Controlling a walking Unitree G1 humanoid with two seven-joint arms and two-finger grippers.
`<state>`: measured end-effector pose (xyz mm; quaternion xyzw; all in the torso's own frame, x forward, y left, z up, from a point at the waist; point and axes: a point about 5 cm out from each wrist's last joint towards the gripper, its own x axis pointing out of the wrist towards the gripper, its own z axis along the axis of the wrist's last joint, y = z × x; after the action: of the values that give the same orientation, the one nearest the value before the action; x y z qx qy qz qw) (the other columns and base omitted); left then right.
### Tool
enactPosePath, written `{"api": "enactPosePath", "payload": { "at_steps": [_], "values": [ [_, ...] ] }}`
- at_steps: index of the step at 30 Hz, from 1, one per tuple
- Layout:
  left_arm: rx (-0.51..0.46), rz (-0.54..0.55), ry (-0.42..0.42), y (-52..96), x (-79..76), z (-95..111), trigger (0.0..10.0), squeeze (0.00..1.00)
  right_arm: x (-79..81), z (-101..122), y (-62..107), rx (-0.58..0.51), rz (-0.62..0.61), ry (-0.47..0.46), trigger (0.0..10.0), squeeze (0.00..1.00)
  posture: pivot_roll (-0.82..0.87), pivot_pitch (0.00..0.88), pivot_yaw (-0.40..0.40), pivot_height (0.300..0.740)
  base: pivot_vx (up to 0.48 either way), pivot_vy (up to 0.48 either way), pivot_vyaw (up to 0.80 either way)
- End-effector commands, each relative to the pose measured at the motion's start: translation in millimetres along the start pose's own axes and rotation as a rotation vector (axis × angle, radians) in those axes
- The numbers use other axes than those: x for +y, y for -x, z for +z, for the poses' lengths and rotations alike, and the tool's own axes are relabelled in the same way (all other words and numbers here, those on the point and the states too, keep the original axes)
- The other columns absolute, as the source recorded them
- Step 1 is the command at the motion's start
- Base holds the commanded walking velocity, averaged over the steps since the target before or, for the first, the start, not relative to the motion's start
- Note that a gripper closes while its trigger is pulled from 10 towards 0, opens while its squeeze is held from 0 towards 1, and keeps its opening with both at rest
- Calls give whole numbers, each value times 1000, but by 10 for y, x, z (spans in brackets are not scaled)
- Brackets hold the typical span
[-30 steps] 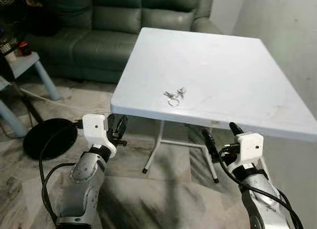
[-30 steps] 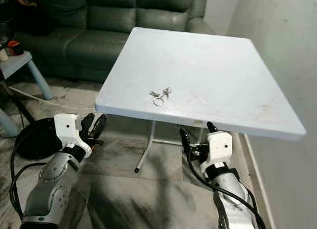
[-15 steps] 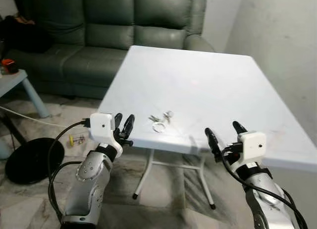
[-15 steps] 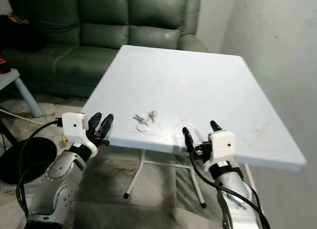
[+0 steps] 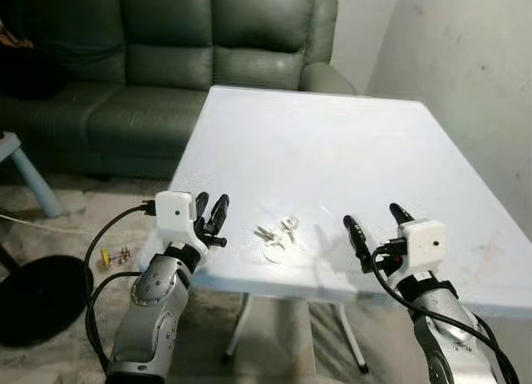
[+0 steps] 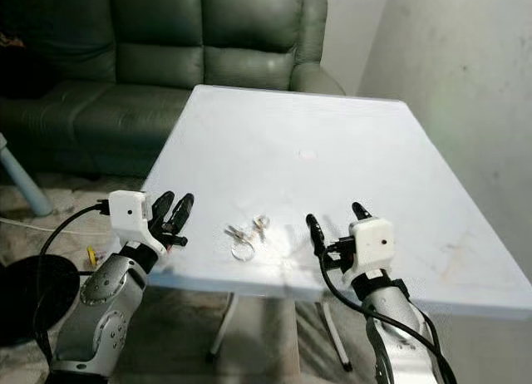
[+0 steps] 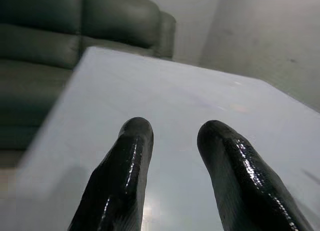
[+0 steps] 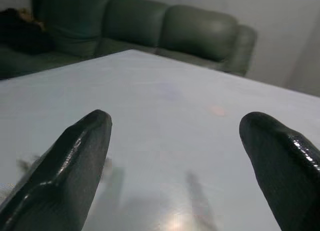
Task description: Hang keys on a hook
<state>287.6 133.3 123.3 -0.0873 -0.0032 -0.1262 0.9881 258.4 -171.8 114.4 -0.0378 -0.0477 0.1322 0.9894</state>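
Observation:
A bunch of keys on a metal ring lies near the front edge of the white table. My left gripper hovers at the table's front left edge, a short way left of the keys, fingers a little apart with nothing between them. In the left wrist view the left gripper points across the bare tabletop. My right gripper is over the front edge to the right of the keys, wide open and empty. The right wrist view shows the right gripper aimed over the table toward the sofa.
A dark green sofa stands behind the table and a pale wall runs along the right. On the floor at left are a black round base, a light blue furniture leg and a small object.
The camera has come closer to the table and the view has shifted. Both grippers, short of the table's front edge a second ago, now hover over it on either side of the keys.

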Motion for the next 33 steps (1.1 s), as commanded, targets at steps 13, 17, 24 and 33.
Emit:
{"api": "enactPosePath", "payload": {
  "at_steps": [13,17,24,33],
  "values": [
    [27,14,-52,25,5,-41,10000,0,-229,-49,2,87,84,61,10000,0,138,6,-75,740,0,0,0],
    [21,13,-42,33,-20,-33,10000,0,-268,-69,-45,122,163,86,10000,0,137,20,-77,740,0,0,0],
    [14,4,-49,52,-75,-14,10000,0,-263,-63,-245,143,290,84,10000,0,152,38,-90,740,0,0,0],
    [11,1,-57,89,-100,11,10000,0,-171,-37,-514,128,352,53,10000,0,187,70,-108,740,0,0,0]
  ]
}}
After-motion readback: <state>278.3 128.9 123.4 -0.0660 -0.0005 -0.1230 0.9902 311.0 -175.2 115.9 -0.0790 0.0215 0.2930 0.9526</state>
